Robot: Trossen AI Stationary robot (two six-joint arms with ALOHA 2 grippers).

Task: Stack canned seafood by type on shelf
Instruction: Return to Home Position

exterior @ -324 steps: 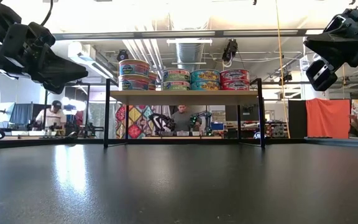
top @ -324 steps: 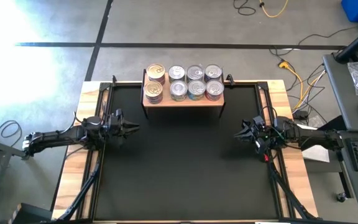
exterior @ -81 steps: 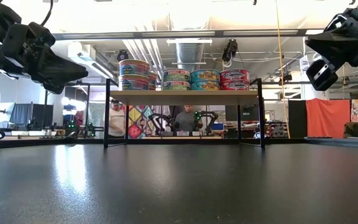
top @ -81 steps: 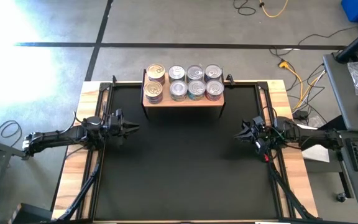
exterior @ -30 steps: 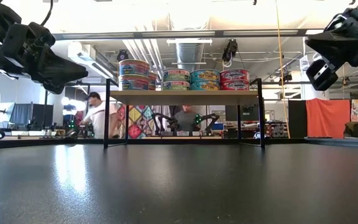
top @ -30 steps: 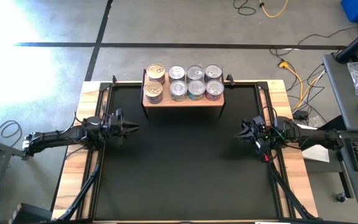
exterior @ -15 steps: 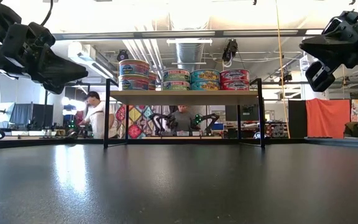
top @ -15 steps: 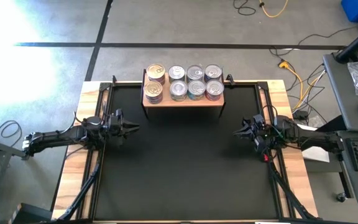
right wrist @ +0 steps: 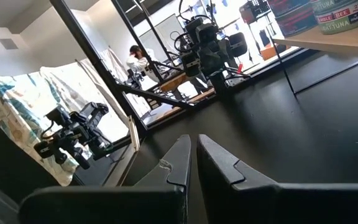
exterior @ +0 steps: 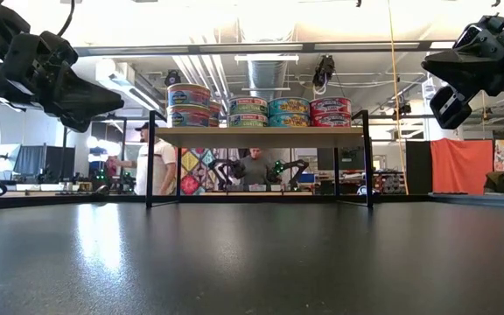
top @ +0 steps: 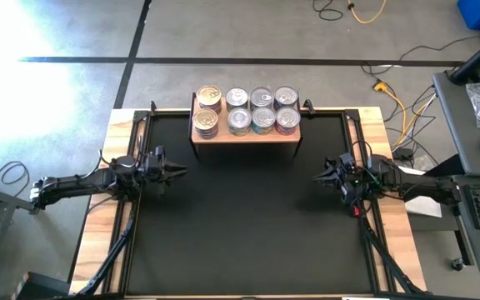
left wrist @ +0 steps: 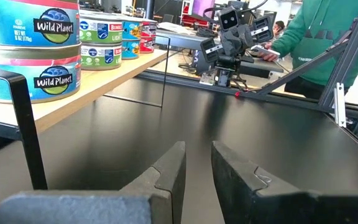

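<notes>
Seen from overhead, the shelf (top: 245, 133) stands at the top centre of the black bench (top: 240, 225), with the canned seafood (top: 246, 109) packed on it in four columns and two rows; the leftmost pair has gold lids, the rest silver. The low view adds what the overhead one hides: each column is two tins tall, blue labels at the left, then green, teal and red (exterior: 331, 112). It also shows people standing in the room beyond the shelf's legs.

The left end effector (top: 176, 172) hangs above the bench at mid-left of the overhead frame, its arm stretched level from the left edge and its tip aimed toward the centre. The left wrist view shows its fingers (left wrist: 169, 180) close together with a narrow gap, gripping nothing.

The right end effector (top: 320, 177) mirrors it at mid-right, pointing inward. The right wrist view shows its fingers (right wrist: 180, 163) nearly together and bare.
</notes>
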